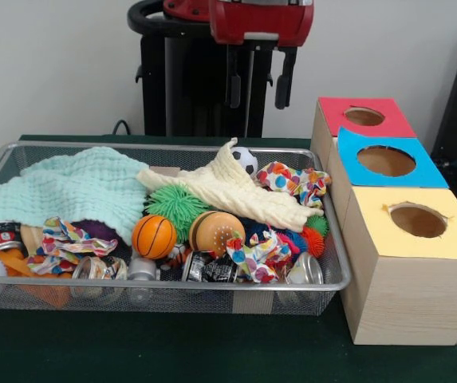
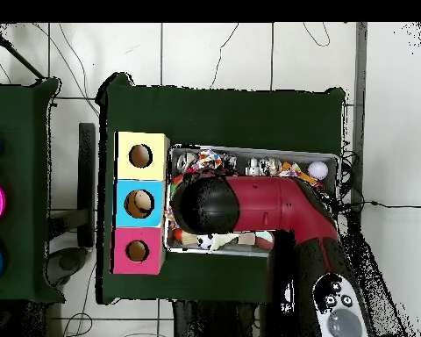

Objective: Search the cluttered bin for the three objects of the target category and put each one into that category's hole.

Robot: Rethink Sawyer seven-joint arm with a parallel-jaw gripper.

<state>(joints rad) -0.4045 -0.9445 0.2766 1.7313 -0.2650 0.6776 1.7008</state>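
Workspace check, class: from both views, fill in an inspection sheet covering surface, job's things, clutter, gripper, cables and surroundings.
Surface: green table cover, bare in front of the bin.
Job's things: wire mesh bin heaped full; three wooden boxes with holes, topped red, blue and yellow.
Clutter: mint cloth, cream cloth, small basketball, green spiky ball, cans.
Gripper: gripper hangs above the bin's far side, open, holding nothing.
Cables: thin leads cross the floor.
Surroundings: white tiled floor; second table alongside.
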